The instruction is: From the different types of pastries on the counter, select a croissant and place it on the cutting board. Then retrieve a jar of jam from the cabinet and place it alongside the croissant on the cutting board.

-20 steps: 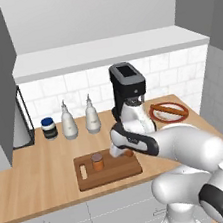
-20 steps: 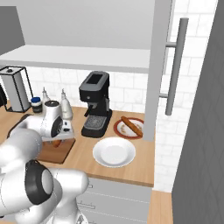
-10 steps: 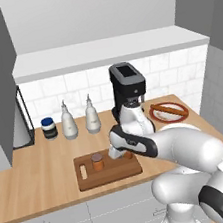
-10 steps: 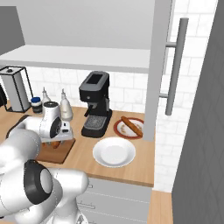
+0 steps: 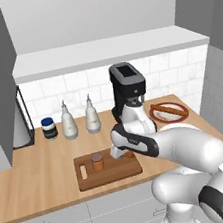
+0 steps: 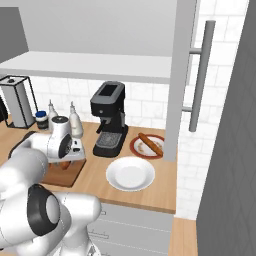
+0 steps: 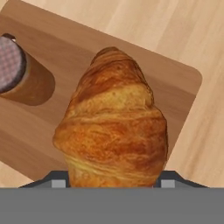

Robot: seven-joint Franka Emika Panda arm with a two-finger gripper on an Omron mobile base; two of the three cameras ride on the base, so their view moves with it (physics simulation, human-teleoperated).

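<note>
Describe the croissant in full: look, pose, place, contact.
The croissant is a plump, golden-brown, flaky crescent roll with ridged layers, darker at its tapered far tip. It sits between the jaws of the gripper, which are closed on its wide near end, over the dark wooden cutting board. The jar of jam stands upright beside it, apart. Whether it rests on the board is unclear.

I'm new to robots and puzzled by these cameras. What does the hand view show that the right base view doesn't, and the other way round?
The hand view alone shows the croissant up close, its flaky layers, with the jar of jam standing beside it. The right base view alone takes in the coffee machine, the white plate, the red plate with the stick pastry and the two white bottles. Both share the cutting board on the light-wood counter.
</note>
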